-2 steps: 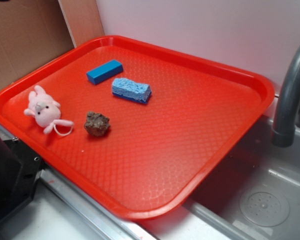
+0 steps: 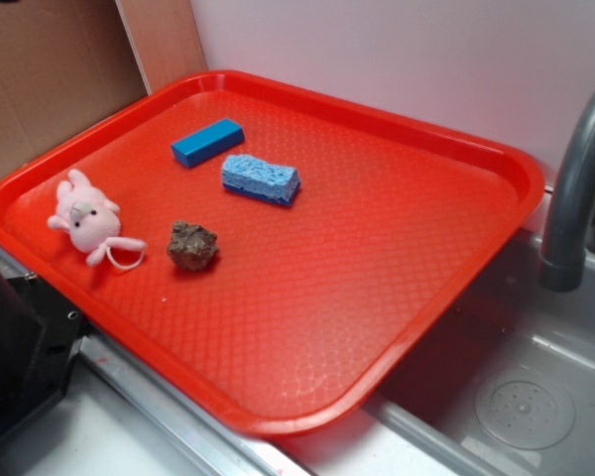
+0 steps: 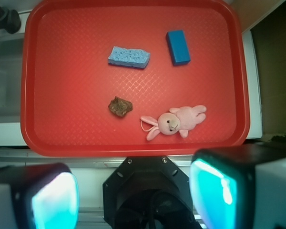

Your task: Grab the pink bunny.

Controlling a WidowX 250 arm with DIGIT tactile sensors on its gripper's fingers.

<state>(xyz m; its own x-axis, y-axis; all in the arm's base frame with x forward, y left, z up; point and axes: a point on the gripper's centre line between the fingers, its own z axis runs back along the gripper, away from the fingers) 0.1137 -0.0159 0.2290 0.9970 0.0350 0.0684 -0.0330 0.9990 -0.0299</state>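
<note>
Behind the tray stood a pale wall and a sheet of brown cardboard [image 2: 40, 79], and at the right a grey faucet [image 2: 575, 198] curved over a metal sink [image 2: 521, 397]. On the counter lay a big red tray [image 2: 377, 297] with a patterned floor. The pink bunny [image 2: 87, 224] was lying on the tray close to its left rim, and its thin white string loop reached toward the brown rock-like lump [image 2: 192, 246] just beside it. Further back on the tray there were a light blue sponge [image 2: 261, 178] and a darker blue block [image 2: 208, 142], near each other but apart.

From the wrist camera, the gripper [image 3: 136, 191] was outside the near rim of the tray, high above it. Its two fingers [image 3: 219, 191] stood far apart, and nothing was between them. The bunny [image 3: 174, 122] was lying on its back just inside that rim, well apart from the fingers.
</note>
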